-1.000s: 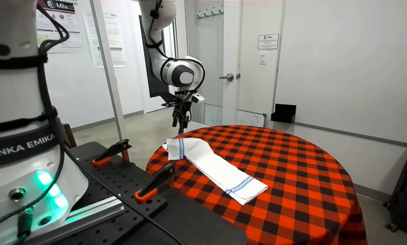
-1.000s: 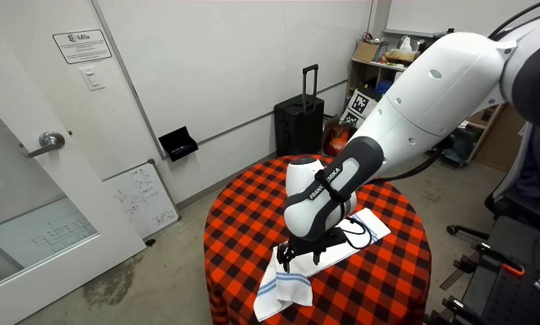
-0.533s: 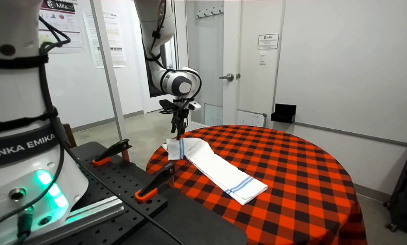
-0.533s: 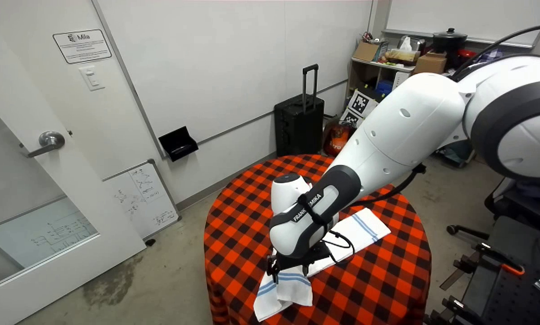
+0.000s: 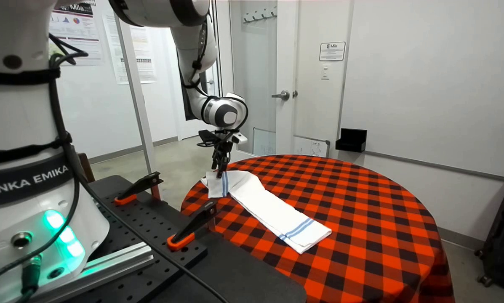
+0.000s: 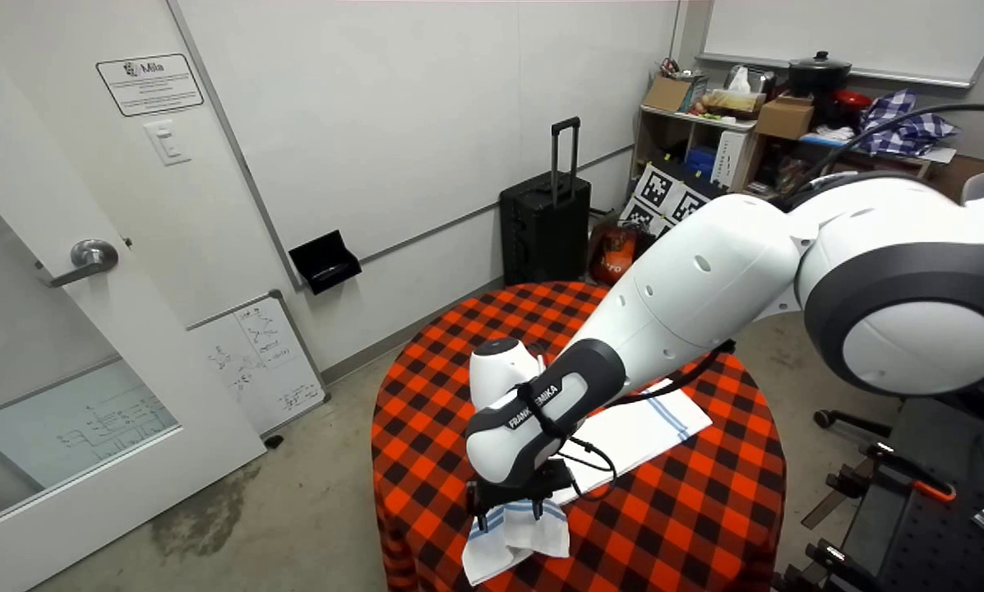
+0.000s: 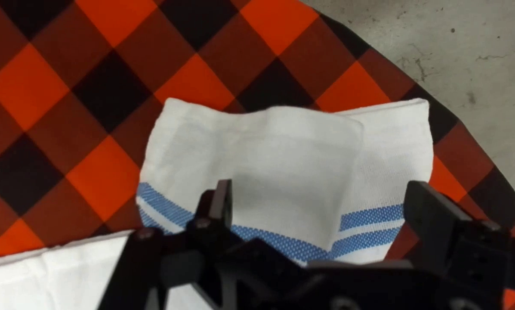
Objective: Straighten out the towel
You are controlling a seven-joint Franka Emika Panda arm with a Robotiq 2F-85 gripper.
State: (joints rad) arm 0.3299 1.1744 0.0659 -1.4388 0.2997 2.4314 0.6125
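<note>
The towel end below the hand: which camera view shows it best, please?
The wrist view: there the towel end appears large, its overlapping layers clear, though the hand hides part of the blue stripes. Both exterior views show this end smaller, partly covered by the hand.

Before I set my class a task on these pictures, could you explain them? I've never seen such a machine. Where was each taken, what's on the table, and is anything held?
The machine is a robot arm, with a gripper at its end that pinches things between two fingers. Both exterior views are taken from outside it, from different places; the wrist view is taken from the arm itself, looking down. Spread out is a checked cloth; on it lies a white towel with blue stripes, one end bent aside and overlapping itself. The gripper is open over that end, holding nothing.
</note>
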